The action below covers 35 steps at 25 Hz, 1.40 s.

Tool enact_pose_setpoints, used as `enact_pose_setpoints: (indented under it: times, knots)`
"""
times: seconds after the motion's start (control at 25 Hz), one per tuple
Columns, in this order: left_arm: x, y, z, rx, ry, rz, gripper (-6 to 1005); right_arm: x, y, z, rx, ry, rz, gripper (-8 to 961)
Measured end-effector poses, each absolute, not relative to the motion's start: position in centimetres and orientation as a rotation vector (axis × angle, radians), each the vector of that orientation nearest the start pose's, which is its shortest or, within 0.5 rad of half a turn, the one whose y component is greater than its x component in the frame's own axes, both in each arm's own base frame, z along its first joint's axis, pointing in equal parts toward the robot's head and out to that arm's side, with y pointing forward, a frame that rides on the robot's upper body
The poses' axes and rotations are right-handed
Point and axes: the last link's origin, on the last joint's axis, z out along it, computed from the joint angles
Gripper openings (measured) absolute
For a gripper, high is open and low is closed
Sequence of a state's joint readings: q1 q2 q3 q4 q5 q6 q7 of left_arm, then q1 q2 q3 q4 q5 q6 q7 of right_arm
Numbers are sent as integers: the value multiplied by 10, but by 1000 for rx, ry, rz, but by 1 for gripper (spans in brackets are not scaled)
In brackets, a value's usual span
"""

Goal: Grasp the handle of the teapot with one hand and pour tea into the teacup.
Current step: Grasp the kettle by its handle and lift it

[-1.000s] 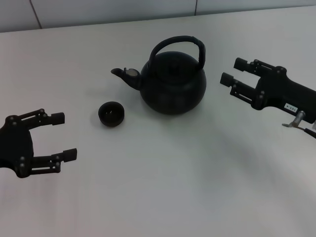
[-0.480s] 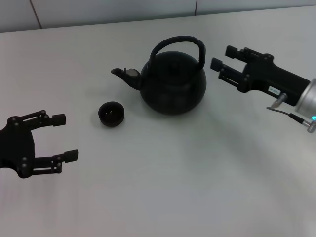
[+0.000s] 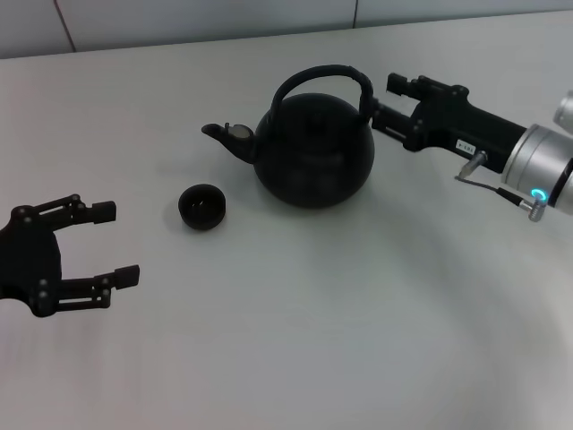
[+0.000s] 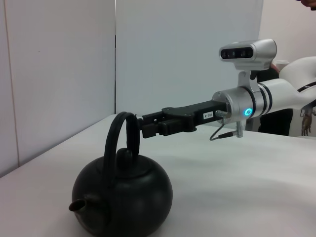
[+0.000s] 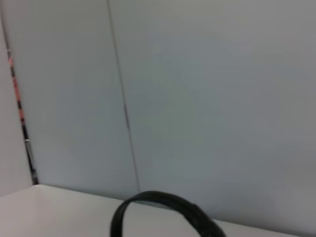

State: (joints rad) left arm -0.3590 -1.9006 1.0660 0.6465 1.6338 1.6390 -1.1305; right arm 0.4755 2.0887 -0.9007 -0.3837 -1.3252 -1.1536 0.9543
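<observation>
Now we see the right gripper (image 3: 387,100), jaws spread, beside the handle (image 3: 324,75) of the teapot (image 3: 312,148); teacup (image 3: 201,206) nearby, left gripper (image 3: 112,244) spread, well apart.

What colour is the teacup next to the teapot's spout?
Black, matching the teapot. The teacup shows best in the head view.

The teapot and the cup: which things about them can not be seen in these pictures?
- Inside of the teapot: hidden in every view, so no tea level shows.
- Teacup contents: too dark and small in the head view.
- Right gripper against the handle: contact unclear in head and left wrist views.
- Right wrist view: only the handle's arch shows; the bottom edge cuts off the pot.
- Left gripper sits apart, open.
</observation>
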Motion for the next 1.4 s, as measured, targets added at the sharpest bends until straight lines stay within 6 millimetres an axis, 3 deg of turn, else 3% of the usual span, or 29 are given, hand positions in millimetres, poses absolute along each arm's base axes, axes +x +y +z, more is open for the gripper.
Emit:
enact_pose_setpoints:
  times: [0.24, 1.4]
  knots:
    - [-293, 292, 37, -2804, -273, -682, 862, 291, 363, -16, -2114, 673, 828, 569]
    - [-295, 293, 39, -2803, -242, -640, 863, 281, 378, -33, -2146, 709, 765, 566]
